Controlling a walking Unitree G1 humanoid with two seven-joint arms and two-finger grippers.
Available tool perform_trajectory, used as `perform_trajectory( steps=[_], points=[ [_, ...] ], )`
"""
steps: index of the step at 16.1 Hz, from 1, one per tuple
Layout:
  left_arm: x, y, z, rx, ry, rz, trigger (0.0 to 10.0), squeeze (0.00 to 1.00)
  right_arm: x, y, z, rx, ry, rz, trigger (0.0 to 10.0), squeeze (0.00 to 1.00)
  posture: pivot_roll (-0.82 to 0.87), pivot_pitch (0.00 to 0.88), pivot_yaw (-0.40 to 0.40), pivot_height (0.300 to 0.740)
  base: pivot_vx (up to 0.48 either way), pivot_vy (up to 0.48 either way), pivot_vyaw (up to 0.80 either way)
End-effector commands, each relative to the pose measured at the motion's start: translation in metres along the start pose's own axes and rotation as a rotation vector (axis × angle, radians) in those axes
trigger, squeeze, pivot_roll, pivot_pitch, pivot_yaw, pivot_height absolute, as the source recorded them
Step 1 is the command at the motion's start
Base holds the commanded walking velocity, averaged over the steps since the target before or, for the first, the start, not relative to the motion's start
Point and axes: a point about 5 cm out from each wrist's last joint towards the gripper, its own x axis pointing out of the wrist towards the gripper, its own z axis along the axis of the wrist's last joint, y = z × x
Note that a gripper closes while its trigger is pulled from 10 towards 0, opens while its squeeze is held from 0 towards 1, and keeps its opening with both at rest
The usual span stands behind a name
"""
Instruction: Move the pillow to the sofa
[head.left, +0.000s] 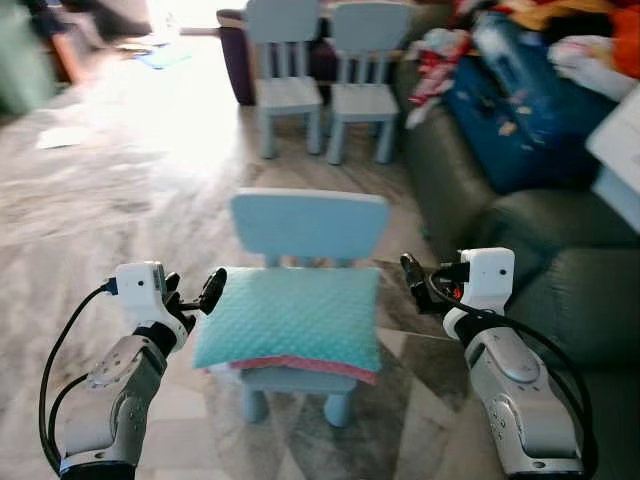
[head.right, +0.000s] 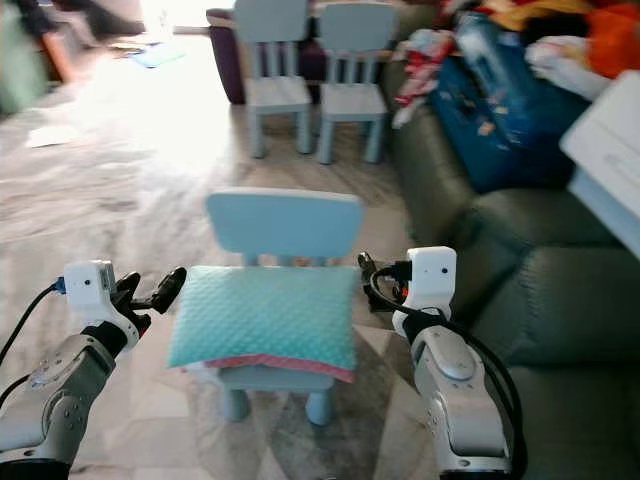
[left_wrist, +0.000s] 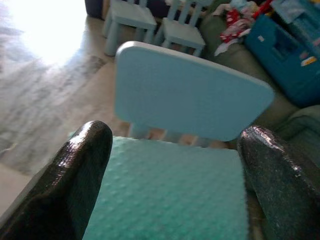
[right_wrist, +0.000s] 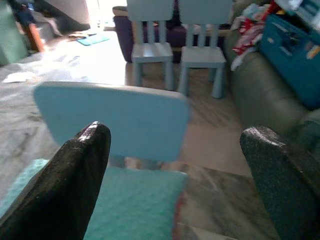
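A teal dimpled pillow (head.left: 292, 316) with a pink underside lies on the seat of a small light-blue chair (head.left: 308, 224) right in front of me. My left gripper (head.left: 197, 292) is open beside the pillow's left edge, its fingers (left_wrist: 80, 170) spread wide over the pillow (left_wrist: 175, 195). At the pillow's right edge my right gripper (head.left: 420, 282) is open too, with its fingers (right_wrist: 75, 175) apart and nothing between them. The dark green sofa (head.left: 530, 240) stands along the right side.
Two more light-blue chairs (head.left: 290, 80) stand further back on the marble floor. A blue suitcase (head.left: 520, 110), clothes and a white box (head.left: 620, 150) are piled on the sofa's far seats. Open floor lies to the left.
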Motion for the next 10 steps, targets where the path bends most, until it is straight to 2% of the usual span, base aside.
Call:
perform_trajectory(
  steps=[1, 5, 10],
  points=[
    [-0.0034, 0.0023, -0.0040, -0.019, 0.013, -0.001, 10.0, 0.00, 0.0004, 0.0004, 0.0008, -0.002, -0.002, 0.009, 10.0, 0.00, -0.15, 0.074, -0.033, 0.740, 0.000, 0.000, 0.00],
    [-0.0050, 0.0000, -0.0058, -0.025, 0.013, -0.009, 10.0, 0.00, 0.0021, 0.0009, 0.0030, -0.014, -0.008, 0.019, 10.0, 0.00, -0.15, 0.069, -0.037, 0.740, 0.000, 0.000, 0.00],
    [-0.0070, -0.0003, -0.0070, -0.036, 0.018, -0.019, 10.0, 0.00, 0.0024, 0.0024, 0.0034, -0.017, -0.011, 0.028, 10.0, 0.00, -0.15, 0.070, -0.037, 0.740, 0.284, 0.000, 0.00]
  ],
)
